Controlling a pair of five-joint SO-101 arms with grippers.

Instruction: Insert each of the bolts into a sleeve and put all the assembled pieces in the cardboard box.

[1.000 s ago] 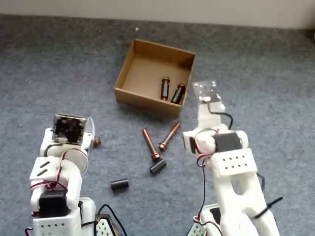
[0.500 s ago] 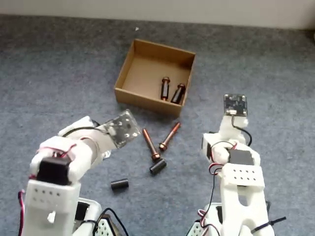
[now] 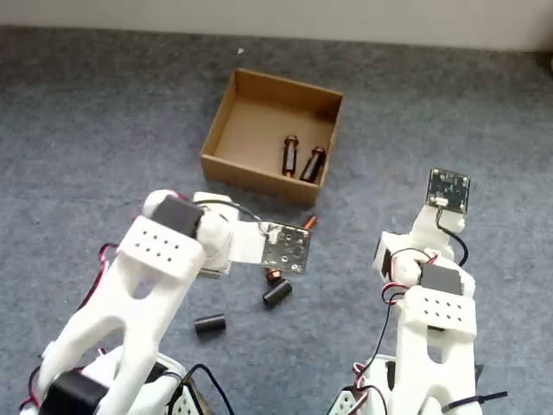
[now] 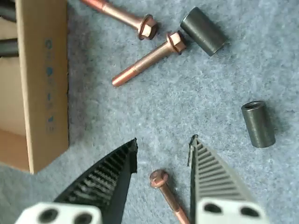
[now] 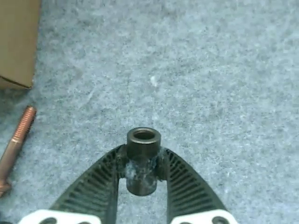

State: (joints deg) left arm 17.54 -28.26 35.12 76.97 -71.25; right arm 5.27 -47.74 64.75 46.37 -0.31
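My left gripper (image 4: 163,140) is spread wide over a loose bolt (image 4: 164,191) lying on the table (image 3: 104,130) near the cardboard box (image 3: 226,164). My right gripper (image 5: 143,153) pinches a sleeve (image 5: 143,137). Two assembled pieces (image 3: 289,156) lie in the box's near right corner.

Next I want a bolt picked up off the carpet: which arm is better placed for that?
Left. The left gripper is open and pointing down, with a bolt lying between its jaws. The right gripper is shut on a sleeve, so it cannot take a bolt.
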